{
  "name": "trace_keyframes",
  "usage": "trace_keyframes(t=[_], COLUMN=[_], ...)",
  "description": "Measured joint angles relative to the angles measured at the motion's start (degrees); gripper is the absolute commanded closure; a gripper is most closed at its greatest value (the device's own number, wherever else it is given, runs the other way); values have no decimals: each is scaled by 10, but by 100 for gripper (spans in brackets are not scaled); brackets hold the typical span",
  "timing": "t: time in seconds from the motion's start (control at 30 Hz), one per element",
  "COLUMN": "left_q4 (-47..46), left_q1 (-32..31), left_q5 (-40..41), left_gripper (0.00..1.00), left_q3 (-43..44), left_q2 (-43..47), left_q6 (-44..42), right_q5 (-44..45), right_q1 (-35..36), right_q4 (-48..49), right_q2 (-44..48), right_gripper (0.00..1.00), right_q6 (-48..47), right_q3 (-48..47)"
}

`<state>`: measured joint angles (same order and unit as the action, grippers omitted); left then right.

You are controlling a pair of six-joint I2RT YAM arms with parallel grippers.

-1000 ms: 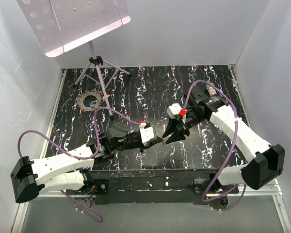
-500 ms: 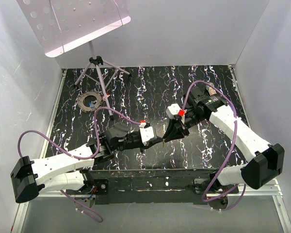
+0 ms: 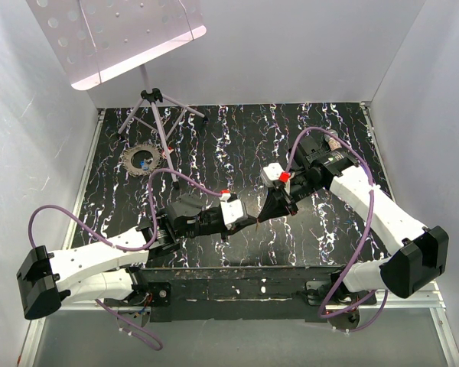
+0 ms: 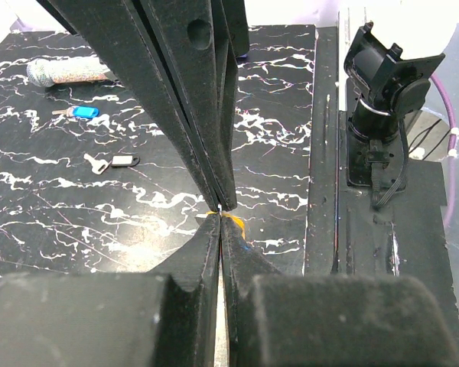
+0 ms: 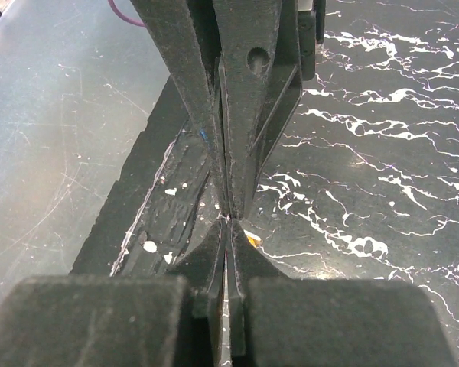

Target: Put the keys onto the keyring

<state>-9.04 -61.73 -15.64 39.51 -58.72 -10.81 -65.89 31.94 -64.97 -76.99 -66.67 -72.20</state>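
Observation:
My left gripper [image 3: 252, 222] and right gripper [image 3: 265, 215] meet tip to tip just above the table's near edge, both shut. In the left wrist view the left gripper [image 4: 220, 216] pinches a yellow-orange key head [image 4: 235, 222], with a silver glint at the tips. The right fingers [image 4: 187, 115] come down onto the same spot. In the right wrist view the right gripper [image 5: 228, 223] is shut with the orange head [image 5: 251, 239] just beside it. I cannot tell whether it grips the key. No keyring shows. A blue-headed key [image 4: 84, 112] and a dark-headed key [image 4: 112, 161] lie apart on the table.
A clear tube of beads [image 4: 65, 73] lies beyond the loose keys. A toothed disc [image 3: 141, 159] and a tripod stand [image 3: 159, 115] holding a perforated board stand at the back left. The black table edge strip [image 3: 237, 277] runs just below the grippers.
The right gripper was open a second ago. It has shut onto the left gripper's tip. The left arm has barely moved.

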Motion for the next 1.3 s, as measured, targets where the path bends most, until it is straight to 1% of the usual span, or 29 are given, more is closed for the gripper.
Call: trace_keyframes(t=[0.1,0.17,0.37,0.5,0.57,0.63,0.67,0.7,0.87,0.97,1.1,1.2,1.3], left_q4=[0,0,-9,-3,16,40,53,66,154,196,226,228,233], left_q1=[0,0,0,0,0,0,0,0,0,0,0,0,0], left_q5=[1,2,12,30,41,60,71,82,150,178,194,196,196], left_gripper=[100,87,59,29,16,9,8,4,2,2,2,2,2], left_q3=[0,0,-8,-16,-17,-17,-17,-17,-17,-25,-46,-47,-47], left_q2=[0,0,13,52,80,114,129,142,194,220,261,268,262], left_q6=[2,4,5,-8,-19,-29,-33,-36,-52,-54,-52,-50,-50], right_q5=[2,2,15,24,31,45,52,61,120,165,238,279,318], right_q1=[0,0,-1,-21,-41,-68,-78,-91,-158,-198,-219,-221,-222], right_q4=[4,7,27,42,52,54,53,50,4,-12,-30,-41,-33], right_q2=[0,0,0,4,14,30,37,45,71,108,155,143,105], right_gripper=[99,99,99,99,99,99,99,99,99,99,99,99,99], right_q6=[5,12,52,80,88,96,96,98,91,92,99,110,131], right_q3=[0,0,1,21,40,66,76,87,132,174,215,228,237])
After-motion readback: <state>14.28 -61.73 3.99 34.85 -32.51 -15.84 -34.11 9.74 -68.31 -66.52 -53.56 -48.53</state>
